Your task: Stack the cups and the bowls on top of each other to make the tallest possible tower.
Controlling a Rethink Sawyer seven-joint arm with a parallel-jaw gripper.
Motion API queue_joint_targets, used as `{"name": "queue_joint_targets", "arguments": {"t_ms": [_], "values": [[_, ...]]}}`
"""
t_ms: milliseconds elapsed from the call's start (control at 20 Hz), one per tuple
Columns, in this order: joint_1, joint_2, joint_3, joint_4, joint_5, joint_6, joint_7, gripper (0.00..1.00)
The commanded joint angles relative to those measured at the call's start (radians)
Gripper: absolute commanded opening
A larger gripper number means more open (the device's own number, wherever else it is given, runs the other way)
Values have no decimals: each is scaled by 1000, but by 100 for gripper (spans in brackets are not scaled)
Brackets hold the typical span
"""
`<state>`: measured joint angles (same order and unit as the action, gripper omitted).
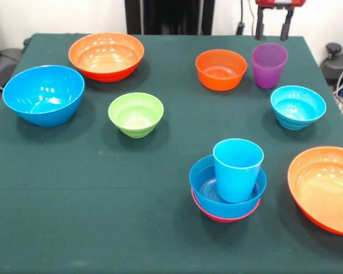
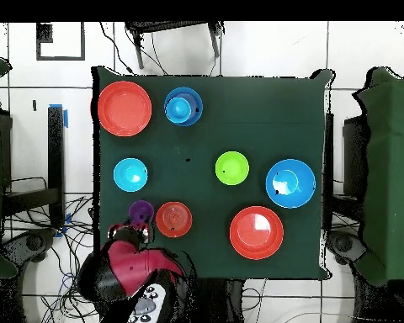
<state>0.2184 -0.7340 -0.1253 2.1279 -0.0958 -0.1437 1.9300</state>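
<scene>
The tower is a light blue cup [image 1: 237, 170] standing in a blue bowl [image 1: 206, 185] nested in a pink bowl [image 1: 223, 217], at the front right; overhead it shows at the far side [image 2: 183, 107]. The purple cup [image 1: 268, 64] [image 2: 140, 210] stands upright alone at the back right. My gripper [image 1: 272, 28] [image 2: 127, 235] hangs just behind and above the purple cup at the table's far edge, open and empty, not touching it. Loose bowls: small orange [image 1: 220, 69], cyan [image 1: 298, 106], green [image 1: 136, 114], large blue [image 1: 43, 94], large orange [image 1: 106, 55] and another large orange [image 1: 326, 188].
The green table [image 1: 103, 217] ends close behind the purple cup. The small orange bowl [image 2: 173, 219] sits right beside the purple cup. The arm's red and black body [image 2: 134, 273] reaches in over the table edge. Cables and chairs surround the table.
</scene>
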Motion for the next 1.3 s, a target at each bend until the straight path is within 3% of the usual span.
{"name": "queue_joint_targets", "arguments": {"t_ms": [50, 350, 700, 950, 1100, 1300], "values": [[-34, -75, 62, -44, 16, 170, 93, 100], [-51, -90, 74, -49, 7, 177, 95, 100], [-25, -83, 46, -45, 21, 147, 122, 100], [107, -66, -66, -76, 74, 179, 142, 100], [58, -75, -26, -67, 59, 165, 130, 100], [13, -74, 7, -43, 44, 42, 164, 100]]}}
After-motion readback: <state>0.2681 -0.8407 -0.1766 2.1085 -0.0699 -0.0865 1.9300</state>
